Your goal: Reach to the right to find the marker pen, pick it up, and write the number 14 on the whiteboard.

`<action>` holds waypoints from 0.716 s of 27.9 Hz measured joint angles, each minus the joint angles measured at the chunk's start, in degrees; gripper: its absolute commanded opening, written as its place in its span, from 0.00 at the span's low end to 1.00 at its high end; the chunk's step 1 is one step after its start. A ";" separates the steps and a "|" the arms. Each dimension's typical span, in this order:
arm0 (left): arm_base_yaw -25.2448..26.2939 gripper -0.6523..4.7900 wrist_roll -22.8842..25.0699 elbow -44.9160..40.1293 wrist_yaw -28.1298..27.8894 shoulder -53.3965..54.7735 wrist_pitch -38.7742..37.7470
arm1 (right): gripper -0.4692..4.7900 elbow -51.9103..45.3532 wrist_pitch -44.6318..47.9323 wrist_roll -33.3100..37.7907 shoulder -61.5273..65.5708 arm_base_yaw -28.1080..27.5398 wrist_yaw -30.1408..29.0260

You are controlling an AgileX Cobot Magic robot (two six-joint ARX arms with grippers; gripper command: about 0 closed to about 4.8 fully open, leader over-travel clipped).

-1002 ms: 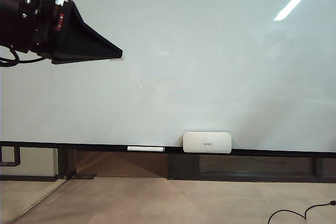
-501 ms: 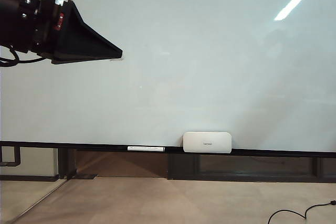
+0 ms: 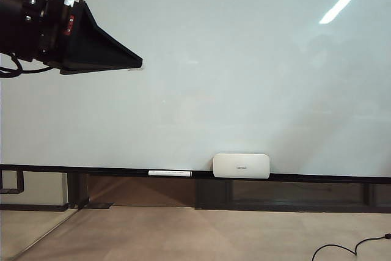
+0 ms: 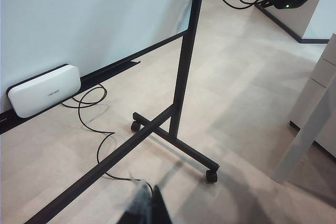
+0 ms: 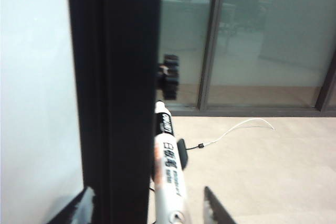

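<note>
Pale beige flooring and a glass partition sit behind the whiteboard (image 3: 232, 65), whose glossy face fills most of what we see from the exterior view, and we find no number 14 on it yet. Along its dark lower rail (image 3: 305, 178) rests a white eraser (image 3: 241, 165), with a thin white pen-like stick (image 3: 170, 173) just beside it toward the left end.

Our left gripper (image 4: 147, 208) hangs well above the floor by the board's wheeled stand (image 4: 178, 108); only a blurred tip shows, so we cannot tell how its jaws stand. Our right gripper (image 5: 149, 203) is at the board's dark side frame (image 5: 113, 87), its two fingers spread wide on either side of the marker pen (image 5: 169, 177), which stands against that frame, not yet pinched.

We judge the main risk to be a bad closure: one finger sits beyond the frame, so the jaws could clamp the frame or knock the pen loose.

Against the exterior picture a second ago, we see nothing changed.
</note>
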 measured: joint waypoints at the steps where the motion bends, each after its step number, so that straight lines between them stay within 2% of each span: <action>1: 0.00 0.11 0.00 0.00 0.00 0.00 0.00 | 0.58 0.00 0.00 -0.35 0.00 0.13 0.42; 16: -0.02 0.11 -0.15 0.00 0.00 0.00 0.04 | 0.58 0.37 -2.38 -3.91 0.37 0.31 3.58; 20: -0.02 0.11 -0.94 0.00 0.00 0.00 0.28 | 0.53 0.59 -2.47 -3.91 0.37 0.33 3.93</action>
